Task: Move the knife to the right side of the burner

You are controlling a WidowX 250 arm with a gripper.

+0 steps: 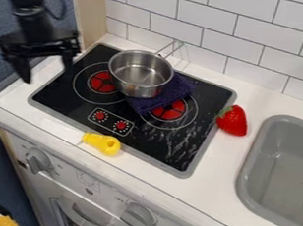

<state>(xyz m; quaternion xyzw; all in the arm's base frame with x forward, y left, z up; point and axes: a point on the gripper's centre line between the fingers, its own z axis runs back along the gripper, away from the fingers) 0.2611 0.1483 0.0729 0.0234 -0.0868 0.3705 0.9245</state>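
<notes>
"Where's the knife?"
"Along the stovetop's near edge, long axis roughly parallel to it, blade pointing left, handle right!"
"And the end effector?"
"Over at left, fingers spread!"

Yellow-handled knife at burner's edge
</notes>
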